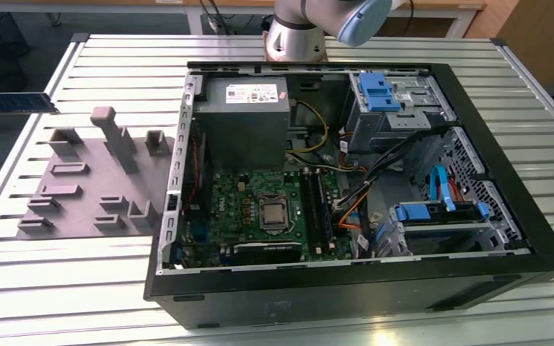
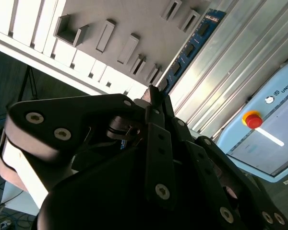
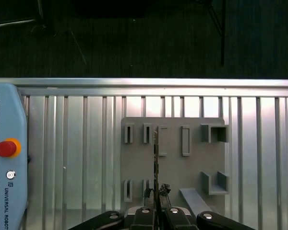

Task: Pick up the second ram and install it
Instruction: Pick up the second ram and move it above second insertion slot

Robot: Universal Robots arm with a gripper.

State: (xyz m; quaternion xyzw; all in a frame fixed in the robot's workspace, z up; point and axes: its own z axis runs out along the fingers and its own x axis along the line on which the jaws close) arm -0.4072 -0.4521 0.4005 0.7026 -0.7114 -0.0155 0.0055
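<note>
While your pincer [image 3: 156, 203] is clenched on one end of the second ram [image 3: 155, 153], the blue stick juts out edge-on over the grey fixture [image 3: 192, 160] on the slatted counter [image 3: 77, 143]. In the exterior view it is well apart from the open computer case [image 1: 354, 180]. You should treat it as light, stiff and fragile, by my judgement: hold the bare board edges near that end, keep off the chips, and avoid twisting.

Dark lettering marks the pale blue control pendant [image 3: 12, 120] near its red button [image 3: 6, 148] in both wrist views. The white label [image 1: 248, 94] on the power supply [image 1: 243, 130] is too small to read.
</note>
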